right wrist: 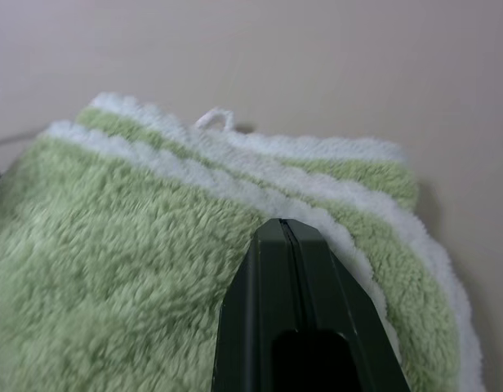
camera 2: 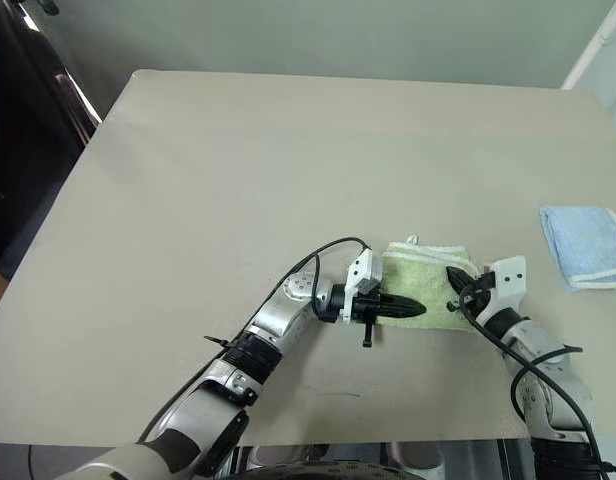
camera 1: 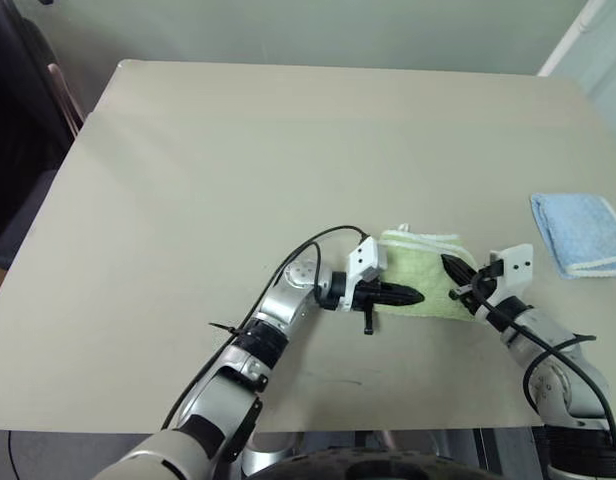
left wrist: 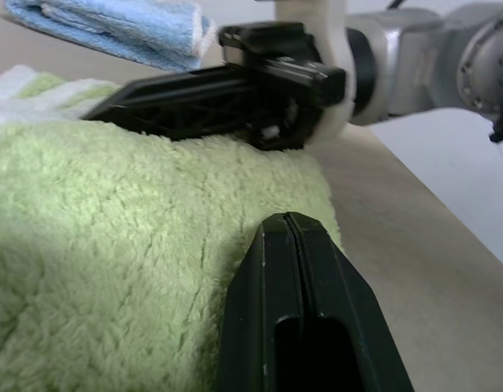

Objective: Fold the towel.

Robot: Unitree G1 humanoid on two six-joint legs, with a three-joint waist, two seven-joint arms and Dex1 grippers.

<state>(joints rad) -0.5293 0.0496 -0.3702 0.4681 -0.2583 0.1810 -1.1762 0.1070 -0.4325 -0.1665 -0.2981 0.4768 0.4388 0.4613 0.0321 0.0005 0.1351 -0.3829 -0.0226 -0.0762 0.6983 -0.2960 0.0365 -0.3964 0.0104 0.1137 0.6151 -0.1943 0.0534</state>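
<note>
a lime-green towel (camera 1: 420, 275) lies folded into a small pad near the front edge of the beige tabletop (camera 1: 238, 180), w/ white edging and a loop tag at its far side; no readable writing anywhere. left pincer (camera 1: 410, 296) and right pincer (camera 1: 455, 271) are both clenched, holding nothing, tips over the towel from either side. a pale blue cloth (camera 1: 581, 232) sits well apart to the right, its edge cut off.

The towel (camera 1: 420, 272) is light green and fuzzy, with white edges and a tiny white loop (right wrist: 215, 119). The small cloth (camera 1: 580, 233) is pale blue with a white edge. The table (camera 1: 238, 180) is plain beige.
</note>
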